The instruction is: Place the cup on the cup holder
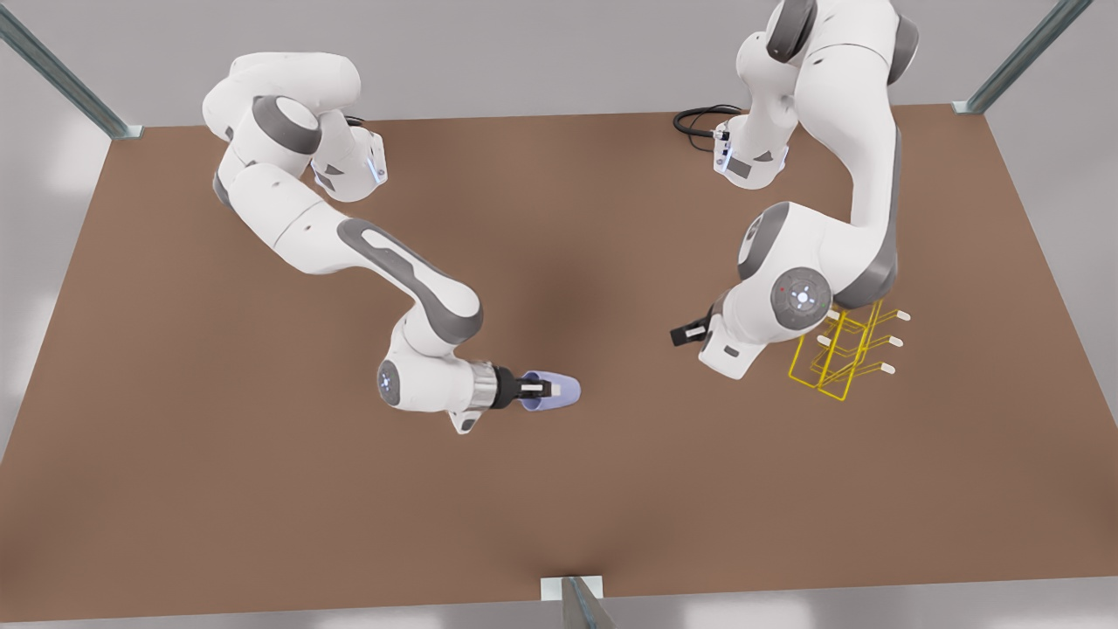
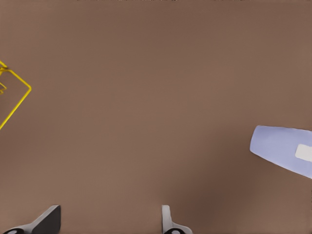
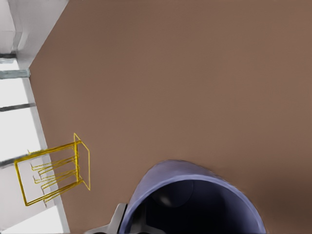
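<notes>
I'm holding the cup (image 1: 555, 390) sideways in the right claw (image 1: 534, 387).
Cup holder (image 1: 843, 354) is lying well off toward the front view's right, beside the waiting left claw (image 1: 690, 334), whose fingers are spread.

No text, label, brand, number or sign can be read in any view (the arms, the table, the cup and the cup holder all show plain, unmarked surfaces).

Front cam high, looking down on whole table (image 1: 262, 489), wrist cams low, both catching cup holder (image 3: 53, 174).
</notes>
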